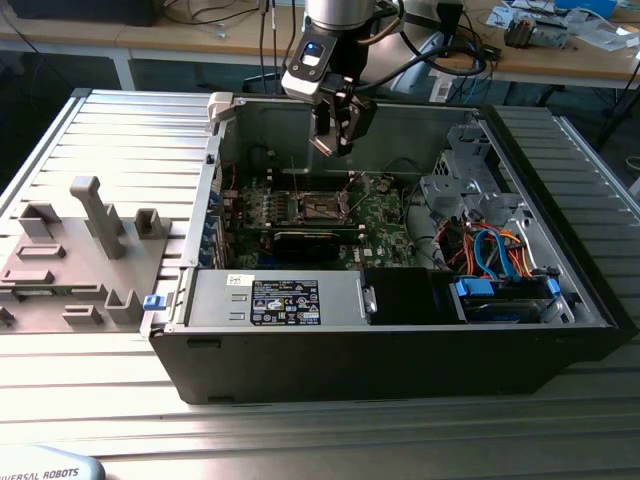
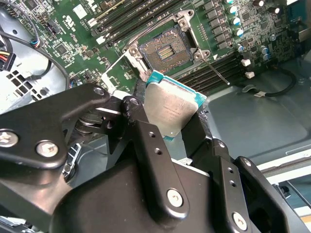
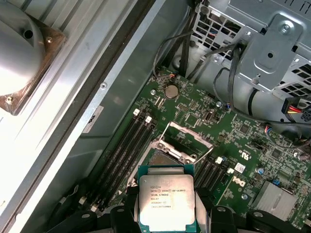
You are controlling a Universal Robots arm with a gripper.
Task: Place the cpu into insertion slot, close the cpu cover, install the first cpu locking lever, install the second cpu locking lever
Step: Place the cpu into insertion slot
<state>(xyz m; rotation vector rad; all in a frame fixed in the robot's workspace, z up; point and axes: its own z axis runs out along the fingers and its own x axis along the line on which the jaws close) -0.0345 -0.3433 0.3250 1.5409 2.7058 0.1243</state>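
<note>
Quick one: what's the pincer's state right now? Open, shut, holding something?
Pincer: shut on the cpu, held in the air, not yet in the insertion slot.

An open black computer case [image 1: 400, 365] lies on the metal tabletop [image 1: 300, 430], holding a green motherboard [image 1: 385, 215], a power supply [image 1: 285, 300] and blue and orange cables [image 1: 495, 250]. Grey fixtures [image 1: 100, 215] stand at the exterior view's left.

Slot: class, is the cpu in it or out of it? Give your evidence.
Out. The slot lies bare, and the cpu is clamped in the gripper, apart from it.
</note>
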